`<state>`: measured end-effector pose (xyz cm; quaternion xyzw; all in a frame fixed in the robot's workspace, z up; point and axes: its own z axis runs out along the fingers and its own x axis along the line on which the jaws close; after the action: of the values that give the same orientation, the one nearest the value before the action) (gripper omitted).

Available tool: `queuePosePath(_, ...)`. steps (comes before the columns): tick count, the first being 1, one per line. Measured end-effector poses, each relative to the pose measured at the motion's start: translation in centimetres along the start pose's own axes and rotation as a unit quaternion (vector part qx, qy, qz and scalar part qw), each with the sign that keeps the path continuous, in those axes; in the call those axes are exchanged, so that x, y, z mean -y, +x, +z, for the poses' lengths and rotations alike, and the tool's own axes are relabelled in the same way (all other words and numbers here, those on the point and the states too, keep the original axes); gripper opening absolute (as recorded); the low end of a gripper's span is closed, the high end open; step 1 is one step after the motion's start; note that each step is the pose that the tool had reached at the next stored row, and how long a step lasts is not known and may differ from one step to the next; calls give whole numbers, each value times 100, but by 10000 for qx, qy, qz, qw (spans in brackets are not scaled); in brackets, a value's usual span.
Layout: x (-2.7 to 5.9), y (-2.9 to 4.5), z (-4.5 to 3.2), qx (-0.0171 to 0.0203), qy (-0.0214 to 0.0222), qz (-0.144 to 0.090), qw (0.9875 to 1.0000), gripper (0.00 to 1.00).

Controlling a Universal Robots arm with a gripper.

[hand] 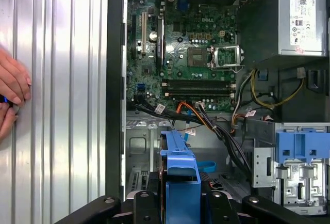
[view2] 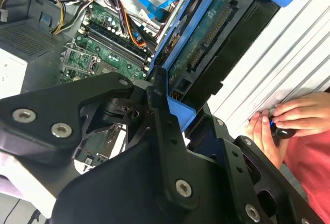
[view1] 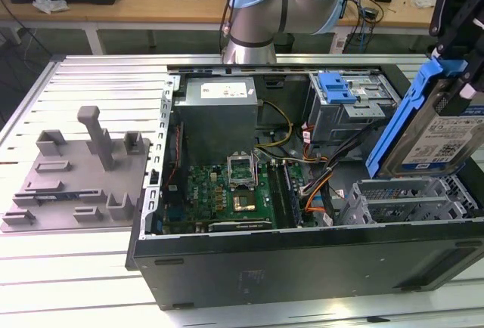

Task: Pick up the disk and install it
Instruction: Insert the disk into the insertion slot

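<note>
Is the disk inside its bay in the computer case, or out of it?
Out. The gripper is shut on the disk, holding it tilted in the air above the grey drive cage of the open case.

I see an open computer case (view1: 302,267) lying on its side on the slatted metal table (view1: 98,71). Inside it, the green motherboard (view1: 227,192) sits just beside the grey power supply box (view1: 219,116). Orange cables (view1: 316,186) run near the metal drive cage (view1: 355,112). A grey moulded fixture (view1: 76,177) rests on the table at the exterior view's left, apart from the case.
</note>
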<state>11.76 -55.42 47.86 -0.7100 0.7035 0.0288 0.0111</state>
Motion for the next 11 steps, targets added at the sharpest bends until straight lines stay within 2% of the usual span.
queuePosePath(11, 1, 8, 47, 0, 0, -1, 10000, 37)
